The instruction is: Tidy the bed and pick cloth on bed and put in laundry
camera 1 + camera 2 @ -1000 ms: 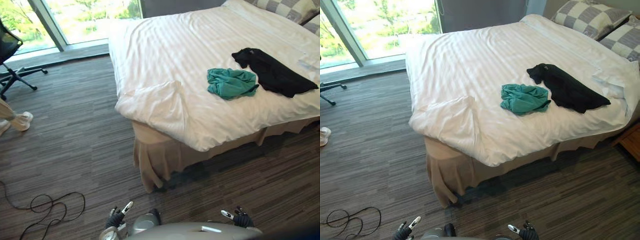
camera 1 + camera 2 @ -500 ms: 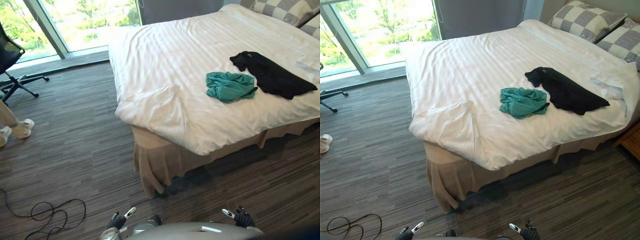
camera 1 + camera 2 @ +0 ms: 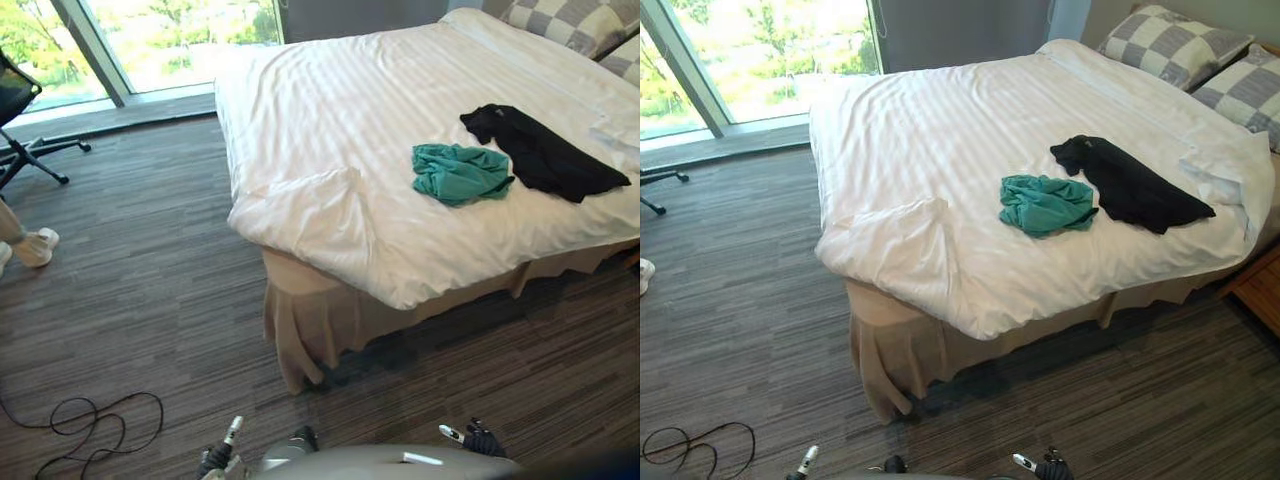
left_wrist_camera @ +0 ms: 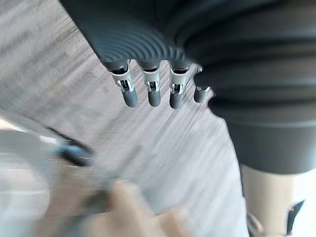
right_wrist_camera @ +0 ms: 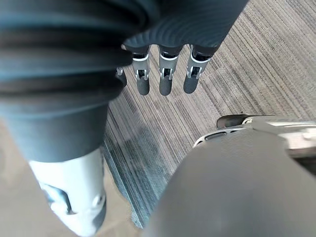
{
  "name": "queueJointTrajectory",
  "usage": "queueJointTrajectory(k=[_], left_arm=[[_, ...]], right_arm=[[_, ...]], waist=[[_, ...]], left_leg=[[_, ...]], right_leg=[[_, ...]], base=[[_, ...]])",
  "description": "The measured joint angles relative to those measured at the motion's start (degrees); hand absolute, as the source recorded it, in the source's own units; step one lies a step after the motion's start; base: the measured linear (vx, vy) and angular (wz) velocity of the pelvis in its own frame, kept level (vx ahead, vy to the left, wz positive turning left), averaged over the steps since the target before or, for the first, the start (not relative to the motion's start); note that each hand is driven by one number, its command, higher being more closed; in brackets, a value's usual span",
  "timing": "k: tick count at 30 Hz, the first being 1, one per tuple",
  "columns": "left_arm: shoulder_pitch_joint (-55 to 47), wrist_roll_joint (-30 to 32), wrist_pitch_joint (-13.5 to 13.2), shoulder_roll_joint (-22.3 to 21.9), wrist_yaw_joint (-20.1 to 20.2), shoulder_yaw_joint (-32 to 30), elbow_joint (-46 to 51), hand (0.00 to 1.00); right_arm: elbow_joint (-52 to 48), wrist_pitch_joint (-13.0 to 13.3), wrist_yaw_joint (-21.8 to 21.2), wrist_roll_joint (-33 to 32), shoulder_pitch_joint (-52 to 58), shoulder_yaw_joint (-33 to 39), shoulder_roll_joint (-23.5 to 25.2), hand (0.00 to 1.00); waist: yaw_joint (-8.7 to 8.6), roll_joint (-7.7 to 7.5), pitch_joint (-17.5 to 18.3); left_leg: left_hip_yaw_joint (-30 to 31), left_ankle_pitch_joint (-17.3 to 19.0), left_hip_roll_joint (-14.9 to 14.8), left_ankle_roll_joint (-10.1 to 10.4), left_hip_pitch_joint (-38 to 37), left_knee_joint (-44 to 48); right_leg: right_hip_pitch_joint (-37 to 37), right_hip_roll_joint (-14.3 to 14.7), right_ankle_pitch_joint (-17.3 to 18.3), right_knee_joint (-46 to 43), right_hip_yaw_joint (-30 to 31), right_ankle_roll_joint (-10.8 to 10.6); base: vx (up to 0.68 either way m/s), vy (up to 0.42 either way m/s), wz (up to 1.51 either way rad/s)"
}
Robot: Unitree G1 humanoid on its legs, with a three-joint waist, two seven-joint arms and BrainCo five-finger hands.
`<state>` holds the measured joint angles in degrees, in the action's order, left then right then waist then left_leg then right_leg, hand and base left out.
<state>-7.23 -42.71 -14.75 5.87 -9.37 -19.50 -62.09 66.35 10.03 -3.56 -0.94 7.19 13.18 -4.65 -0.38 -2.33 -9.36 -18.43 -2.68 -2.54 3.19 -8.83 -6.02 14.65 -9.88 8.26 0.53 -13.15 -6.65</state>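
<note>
Left hand (image 4: 150, 89), right hand (image 5: 165, 79): fingers straight, empty, over carpet (image 5: 237, 74).

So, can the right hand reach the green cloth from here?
Probably not. The right hand hangs low over the floor, short of the bed, and the green cloth lies well in from the near edge. Nothing blocks it; the robot would need to step closer.

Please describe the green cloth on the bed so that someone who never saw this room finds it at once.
Find the large bed with the white striped cover. Around its middle, toward the near edge, lies a crumpled teal cloth. The black garment right beside it is longer, flatter and dark; the teal one is the only brightly coloured piece.
</note>
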Motion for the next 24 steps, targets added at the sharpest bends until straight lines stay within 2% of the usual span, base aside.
queueJointTrajectory(k=[2, 3, 4, 6, 8, 11, 13, 15, 19, 21, 24], left_arm=[[2.0, -1.5, -2.6, 2.2, -0.7, -4.0, 3.9, 0.0], [4.0, -2.5, -4.6, 4.7, -1.2, -6.4, 6.6, 0.0], [4.0, -2.5, -4.6, 4.7, -1.2, -6.4, 6.6, 0.0], [8.9, -2.9, -6.7, 11.2, -2.6, -10.4, 10.8, 0.0], [11.9, -2.3, -7.5, 14.9, -4.2, -11.7, 14.4, 0.0], [15.9, 3.5, -8.1, 19.6, -7.3, -12.1, 20.2, 0.0], [17.2, 6.7, -8.2, 20.9, -8.4, -11.9, 24.1, 0.0], [19.1, 13.5, -8.0, 22.1, -9.6, -8.8, 28.2, 0.0], [20.4, 25.7, -7.8, 23.9, -9.9, -3.1, 35.9, 0.0], [22.5, 33.7, -5.6, 25.8, -9.7, 1.8, 39.4, 0.0], [25.7, 41.7, -3.2, 27.3, -9.6, 7.0, 40.3, 0.0]], right_arm=[[-0.1, -0.5, -1.0, -0.2, -0.1, 0.0, 0.0, 0.0], [-0.1, -0.7, -1.4, -0.8, -0.1, 0.0, 0.0, 0.0], [-0.1, -0.7, -1.4, -0.8, -0.1, 0.0, 0.0, 0.0], [-0.3, -0.8, -2.0, -2.0, 0.6, 0.1, -0.1, 0.0], [-1.1, -0.8, -1.9, -2.2, 1.5, 0.1, -0.1, 0.0], [-2.8, -0.3, -1.0, -2.2, 3.4, -0.2, 0.0, 0.0], [-4.0, -0.2, -0.6, -2.2, 4.6, -0.4, 0.0, 0.0], [-5.2, 0.3, 0.0, -2.2, 5.7, -0.4, 0.1, 0.0], [-6.5, 0.4, 0.5, -2.2, 6.8, -0.4, 0.2, 0.0], [-6.6, 0.3, 0.5, -2.2, 7.3, -0.2, 0.2, 0.0], [-6.7, -0.1, 0.4, -2.2, 7.9, 0.8, 0.0, 0.0]], waist=[[0.15, -0.1, 0.1], [0.09, 0.03, 0.0], [0.09, 0.03, 0.0], [-0.01, 0.37, -0.1], [-0.01, 0.64, -0.1], [-0.08, 1.38, 0.2], [-0.05, 1.88, 0.6], [-0.22, 2.74, 1.2], [-0.26, 3.11, 1.7], [-0.26, 3.22, 2.0], [-0.56, 3.89, 2.7]], left_leg=[[0.1, 0.2, 0.0, 0.2, 0.3, 0.0], [0.3, 0.3, 0.0, 0.3, 0.5, 0.0], [0.3, 0.3, 0.0, 0.3, 0.5, 0.0], [0.1, 0.6, -0.3, 0.5, 0.7, 0.0], [-0.2, 1.0, -0.3, 0.5, 0.6, 0.0], [-1.1, 1.5, -0.5, 0.7, 0.3, 0.0], [-1.9, 1.7, -0.7, 0.9, -0.3, 0.0], [-3.2, 1.7, -1.4, 1.0, -0.6, 0.1], [-4.9, 1.7, -2.3, 1.0, -1.4, 0.4], [-6.3, 1.7, -2.5, 1.0, -2.2, 0.4], [-6.7, 1.7, -2.6, 1.0, -2.1, 0.4]], right_leg=[[0.1, 0.1, 0.0, 0.3, -0.6, 0.0], [0.2, 0.1, -0.1, 0.6, -1.3, -0.2], [0.2, 0.1, -0.1, 0.6, -1.3, -0.2], [0.3, 0.3, -0.6, 0.7, -2.0, -1.0], [0.2, 0.3, -0.7, 0.7, -2.1, -1.0], [0.2, 0.4, -1.1, 0.6, -2.7, -0.8], [0.7, 0.6, -1.6, 0.6, -2.8, -0.7], [0.6, 1.3, -2.7, 0.4, -3.1, 0.0], [-0.5, 1.8, -3.0, -1.5, -3.0, 0.0], [-0.7, 1.9, -3.0, -1.6, -1.9, 0.0], [-1.4, 1.9, -3.0, -1.8, -1.3, 0.0]], base=[[0.09, -0.044, 0.08], [0.07, -0.043, 0.09], [0.06, -0.045, 0.12], [0.06, -0.039, 0.05], [0.06, -0.031, -0.03], [0.07, -0.034, -0.12], [0.09, -0.046, -0.18], [0.06, -0.043, -0.09], [0.05, -0.055, -0.19], [0.0, -0.06, -0.22], [0.0, -0.059, -0.23]])
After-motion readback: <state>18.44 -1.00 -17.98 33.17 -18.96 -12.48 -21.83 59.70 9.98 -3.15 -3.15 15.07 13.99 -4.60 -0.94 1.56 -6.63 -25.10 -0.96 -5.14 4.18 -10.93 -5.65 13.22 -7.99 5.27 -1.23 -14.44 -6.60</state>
